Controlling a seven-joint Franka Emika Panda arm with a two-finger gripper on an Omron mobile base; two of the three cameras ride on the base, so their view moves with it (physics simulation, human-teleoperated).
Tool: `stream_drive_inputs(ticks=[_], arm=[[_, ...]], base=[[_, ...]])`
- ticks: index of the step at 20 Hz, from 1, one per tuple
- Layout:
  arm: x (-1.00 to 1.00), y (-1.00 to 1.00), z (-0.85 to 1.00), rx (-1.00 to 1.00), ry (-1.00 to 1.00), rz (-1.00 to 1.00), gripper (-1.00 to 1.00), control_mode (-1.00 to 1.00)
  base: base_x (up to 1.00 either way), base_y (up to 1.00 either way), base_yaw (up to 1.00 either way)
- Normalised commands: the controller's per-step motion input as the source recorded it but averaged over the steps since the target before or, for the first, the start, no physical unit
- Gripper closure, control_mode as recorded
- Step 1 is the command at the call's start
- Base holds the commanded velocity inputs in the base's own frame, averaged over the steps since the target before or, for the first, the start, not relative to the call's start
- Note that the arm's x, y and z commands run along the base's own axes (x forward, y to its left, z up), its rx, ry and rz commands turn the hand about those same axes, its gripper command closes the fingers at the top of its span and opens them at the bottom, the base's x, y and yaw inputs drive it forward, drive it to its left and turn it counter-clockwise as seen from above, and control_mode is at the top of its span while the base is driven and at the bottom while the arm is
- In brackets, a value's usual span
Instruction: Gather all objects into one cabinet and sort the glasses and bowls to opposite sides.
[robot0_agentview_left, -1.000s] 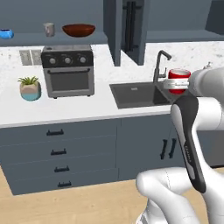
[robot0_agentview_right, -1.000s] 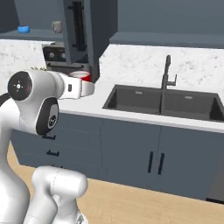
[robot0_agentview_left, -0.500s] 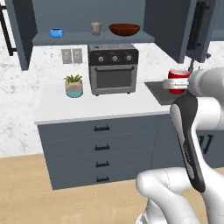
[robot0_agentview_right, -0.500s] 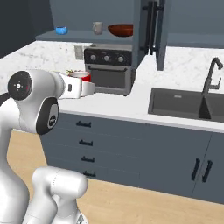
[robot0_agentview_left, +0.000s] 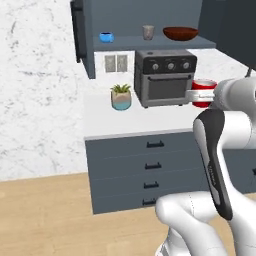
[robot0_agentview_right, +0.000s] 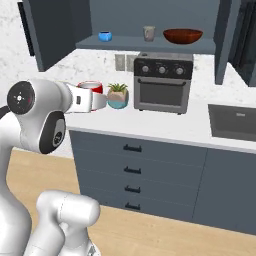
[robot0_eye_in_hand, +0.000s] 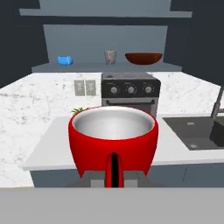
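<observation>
Gripper (robot0_eye_in_hand: 113, 175) clamped on red cup (robot0_eye_in_hand: 113, 138); white marble counter (robot0_agentview_right: 165, 125) holds oven (robot0_agentview_right: 162, 82), plant (robot0_agentview_right: 118, 95).

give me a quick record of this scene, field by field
claw: shut on the red cup
red cup: upright, empty, held above the counter
shelf: inside the open cabinet, above the toaster oven
mug: on the shelf, middle
bowl: on the shelf, right of the mug
blue item: on the shelf, left end
toaster oven: on the counter
potted plant: on the counter, left of the toaster oven
</observation>
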Motion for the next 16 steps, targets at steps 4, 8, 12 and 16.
stream_drive_inputs(ticks=[4, 8, 12, 16], arm=[[0.0, 0.0, 0.0, 0.0, 0.0, 0.0, 1.0, 1.0], [0.0, 0.0, 0.0, 0.0, 0.0, 0.0, 1.0, 1.0], [0.0, 0.0, 0.0, 0.0, 0.0, 0.0, 1.0, 1.0], [0.0, 0.0, 0.0, 0.0, 0.0, 0.0, 1.0, 1.0]], base=[[0.57, 0.48, 0.0], [0.67, 0.23, 0.0], [0.65, 0.08, 0.0], [0.59, 0.02, 0.0]])
